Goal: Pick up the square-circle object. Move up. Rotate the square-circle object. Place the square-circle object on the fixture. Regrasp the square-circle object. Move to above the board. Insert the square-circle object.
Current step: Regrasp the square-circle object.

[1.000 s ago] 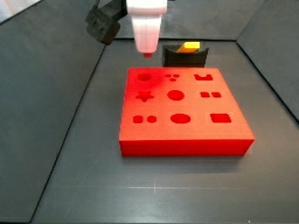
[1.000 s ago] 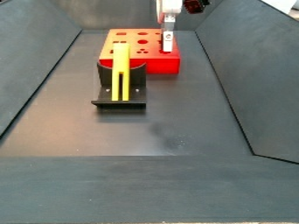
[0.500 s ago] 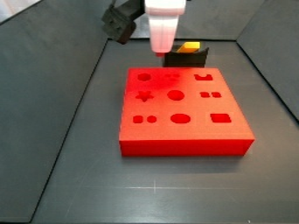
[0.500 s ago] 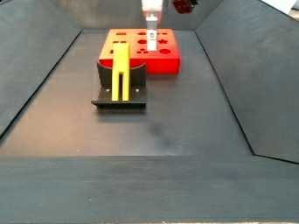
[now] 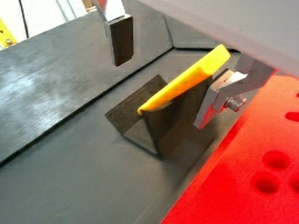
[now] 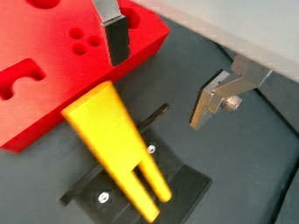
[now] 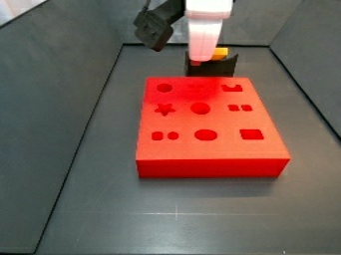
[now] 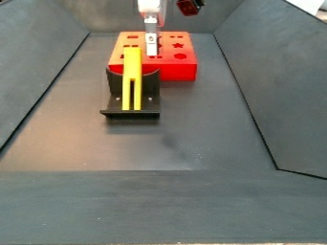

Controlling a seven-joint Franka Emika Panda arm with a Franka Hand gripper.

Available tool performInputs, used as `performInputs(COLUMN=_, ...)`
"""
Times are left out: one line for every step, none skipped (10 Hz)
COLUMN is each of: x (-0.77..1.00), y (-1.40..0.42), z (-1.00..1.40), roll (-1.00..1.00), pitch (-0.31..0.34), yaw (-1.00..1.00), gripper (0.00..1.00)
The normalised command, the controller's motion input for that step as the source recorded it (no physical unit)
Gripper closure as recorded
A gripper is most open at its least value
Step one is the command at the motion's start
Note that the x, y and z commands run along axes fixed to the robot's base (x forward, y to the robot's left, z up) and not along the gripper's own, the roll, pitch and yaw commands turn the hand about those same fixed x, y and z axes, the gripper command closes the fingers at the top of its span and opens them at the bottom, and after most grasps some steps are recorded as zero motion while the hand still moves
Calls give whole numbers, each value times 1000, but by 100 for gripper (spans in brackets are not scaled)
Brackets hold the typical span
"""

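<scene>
In a side view the pincer (image 7: 202,55) and its white housing stand in front of the fixture (image 7: 220,67), but most of that block's dark wall and a small orange tip of the square-circle object (image 7: 218,52) show behind it; the arm above is cut off by the frame edge in both side views; in both wrist views the red surface nearest the lens is blurred, and only part of the board (image 5: 251,166) fits in.

The pincer hangs above the far end of the board (image 8: 166,57), close to the fixture (image 8: 132,96), pointing down at a tilt; in a side view it shows as a slim silver and dark strip (image 8: 149,45) over the red block. Its two fingers (image 6: 112,37) stand well apart, released, with nothing between them; one flat silver plate with a dark pad (image 5: 121,39) is on one side and the other finger (image 5: 222,94) on the opposite side of the peg, neither touching it.

The square-circle object (image 8: 132,77) is a yellow bar resting tilted on the fixture, its lower end in the notched base and its upper end leaning over the upright wall; in a wrist view it lies between the spread fingers (image 6: 117,144), above the dark bracket (image 6: 117,188); the fixture sits on the dark tabletop (image 8: 179,144) just beside the board.
</scene>
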Motion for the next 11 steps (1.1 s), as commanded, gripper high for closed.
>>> performInputs(x=865, y=-21, z=1, roll=18, pitch=190, yaw=45, gripper=0)
performInputs(x=763, y=-23, z=-3, roll=14, pitch=195, yaw=47, gripper=0)
performInputs(x=692, y=-18, z=-2, roll=8, pitch=194, yaw=50, gripper=0)
performInputs(x=620, y=-18, z=-1, roll=5, pitch=197, yaw=51, gripper=0)
performInputs(x=550, y=-18, z=-2, roll=3, pitch=202, yaw=52, gripper=0)
performInputs(x=464, y=-18, z=-2, roll=-3, pitch=203, yaw=51, gripper=0)
performInputs(x=405, y=-15, z=-3, roll=-4, pitch=208, yaw=51, gripper=0)
performInputs(x=344, y=-15, z=5, roll=-3, pitch=212, yaw=51, gripper=0)
performInputs(x=266, y=-18, z=2, roll=-4, pitch=220, yaw=53, gripper=0)
performInputs(x=221, y=-17, z=-5, roll=-7, pitch=221, yaw=55, gripper=0)
performInputs(x=174, y=-15, z=-1, roll=-10, pitch=219, yaw=55, gripper=0)
